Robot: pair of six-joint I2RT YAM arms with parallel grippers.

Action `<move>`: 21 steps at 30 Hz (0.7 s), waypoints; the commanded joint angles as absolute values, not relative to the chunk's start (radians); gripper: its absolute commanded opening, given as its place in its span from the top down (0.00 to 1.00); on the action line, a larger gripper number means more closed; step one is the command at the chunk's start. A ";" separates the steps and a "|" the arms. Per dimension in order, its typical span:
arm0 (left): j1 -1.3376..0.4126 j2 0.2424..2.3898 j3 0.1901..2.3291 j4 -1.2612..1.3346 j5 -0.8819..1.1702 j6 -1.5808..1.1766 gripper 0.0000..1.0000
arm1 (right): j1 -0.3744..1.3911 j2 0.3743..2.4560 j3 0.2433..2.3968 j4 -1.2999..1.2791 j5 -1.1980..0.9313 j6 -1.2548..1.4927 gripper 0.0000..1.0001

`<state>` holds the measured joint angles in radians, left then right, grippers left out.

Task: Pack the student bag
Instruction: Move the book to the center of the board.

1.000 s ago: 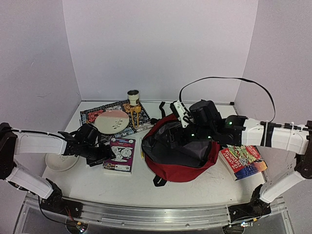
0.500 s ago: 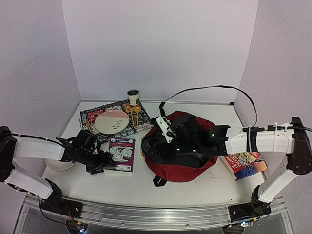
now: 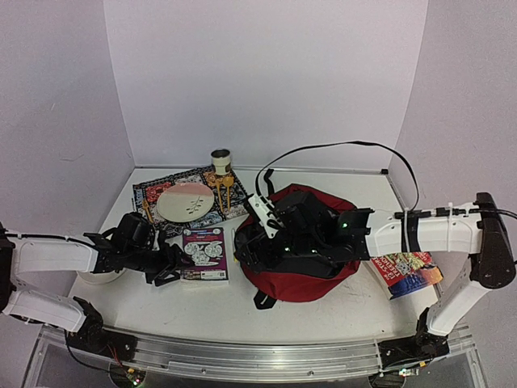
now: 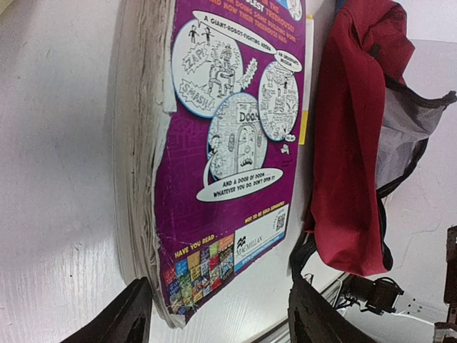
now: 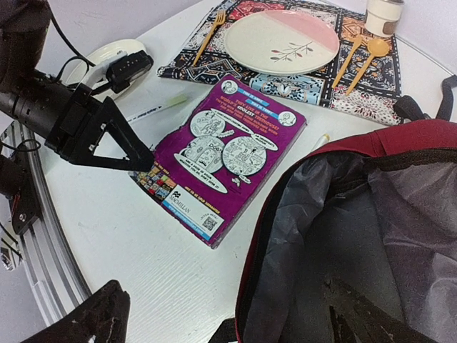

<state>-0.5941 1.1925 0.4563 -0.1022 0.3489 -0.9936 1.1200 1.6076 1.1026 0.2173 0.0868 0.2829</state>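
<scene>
The dark-red student bag (image 3: 303, 283) lies open at the table's middle, its grey lining (image 5: 357, 236) showing. My right gripper (image 3: 246, 249) is open and empty just over the bag's left rim, and in the right wrist view (image 5: 235, 325) the rim lies between the fingers. A purple paperback book (image 3: 203, 254) lies flat just left of the bag. My left gripper (image 3: 168, 267) is open at the book's near left corner. In the left wrist view (image 4: 218, 325) that corner sits between the fingers, and the book (image 4: 228, 143) is not gripped.
A patterned placemat (image 3: 161, 192) at the back left carries a pink plate (image 3: 185, 201), gold cutlery and a cup (image 3: 220, 161). A white dish (image 3: 101, 277) lies under the left arm. A colourful book (image 3: 406, 271) lies right of the bag. A yellow pencil (image 4: 305, 121) lies between book and bag.
My right gripper has moved left across the bag, from its back to its left rim. My left arm has dropped lower, with its gripper staying by the purple book's corner.
</scene>
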 commanded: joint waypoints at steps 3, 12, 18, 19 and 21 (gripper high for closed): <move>-0.591 1.208 0.409 0.021 0.360 -1.053 0.37 | 1.136 1.628 1.141 0.243 0.084 0.259 0.06; -0.591 1.214 0.383 0.075 0.379 -1.084 0.54 | 1.146 1.648 1.151 0.251 0.074 0.250 0.06; -0.591 1.195 0.383 0.105 0.379 -1.100 0.64 | 1.158 1.672 1.165 0.266 0.055 0.214 0.06; -0.591 1.197 0.383 0.111 0.379 -1.101 0.66 | 1.159 1.678 1.167 0.272 0.050 0.204 0.06; -0.591 1.211 0.384 0.122 0.380 -1.105 0.70 | 1.164 1.693 1.174 0.287 0.039 0.186 0.06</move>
